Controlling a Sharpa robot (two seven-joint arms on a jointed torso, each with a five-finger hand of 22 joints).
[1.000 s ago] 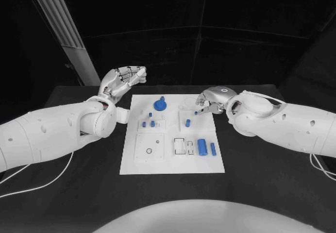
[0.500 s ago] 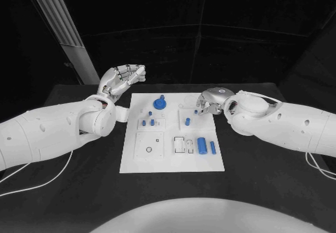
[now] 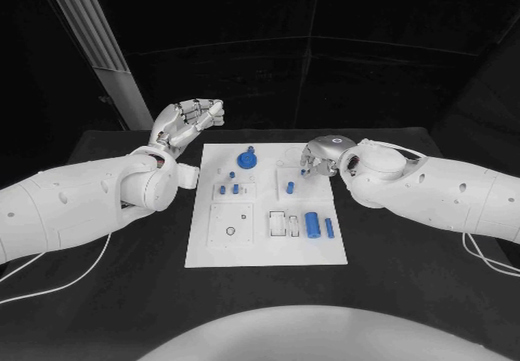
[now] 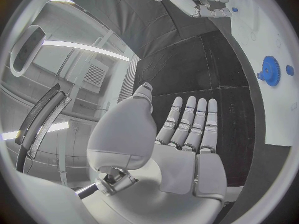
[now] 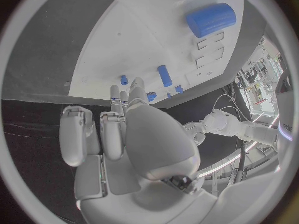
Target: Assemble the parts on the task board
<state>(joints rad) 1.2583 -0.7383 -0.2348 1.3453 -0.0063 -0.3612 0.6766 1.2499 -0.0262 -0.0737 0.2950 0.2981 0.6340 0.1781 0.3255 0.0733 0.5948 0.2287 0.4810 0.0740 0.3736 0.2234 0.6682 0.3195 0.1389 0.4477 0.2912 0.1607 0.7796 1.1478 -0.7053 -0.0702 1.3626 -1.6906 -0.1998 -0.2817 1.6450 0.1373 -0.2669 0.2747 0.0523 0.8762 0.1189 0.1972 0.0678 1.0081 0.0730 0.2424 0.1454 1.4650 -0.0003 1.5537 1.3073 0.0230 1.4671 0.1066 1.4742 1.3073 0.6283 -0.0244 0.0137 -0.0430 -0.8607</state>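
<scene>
Two white arms reach in over a black tabletop (image 3: 98, 316), one from each side, with the white task board (image 3: 271, 248) lying flat in the middle between them. No brand, label or writing can be read anywhere on the board or the arms.

Left of the board's far corner, the left hand (image 3: 186, 122) is lifted clear of the tabletop. Its fingers (image 4: 187, 122) lie straight and close side by side with the thumb standing off, and they hold nothing.

At the board's far right edge sits the right hand (image 3: 316, 156), low over the white plate. Its fingers (image 5: 93, 132) are partly bent and pointing toward the board. Whether the tips pinch anything I cannot tell, since the back of the hand covers them from above and the wrist camera looks along them from behind.

Blue parts are spread over the board. A thick cylinder (image 3: 312, 224) lies toward the near right with a thinner rod (image 3: 329, 229) just beside it. A gear-like disc (image 3: 248, 160) stands at the far middle. A short upright peg (image 3: 291, 189) sits close to the right hand. Several tiny pegs (image 3: 228, 189) cluster on the left half, too small to make out in shape.

Small pockets and outlines are sunk into the board's near half, among them a ring-shaped mark (image 3: 231, 232) on the left. Their detail is too fine to read.
</scene>
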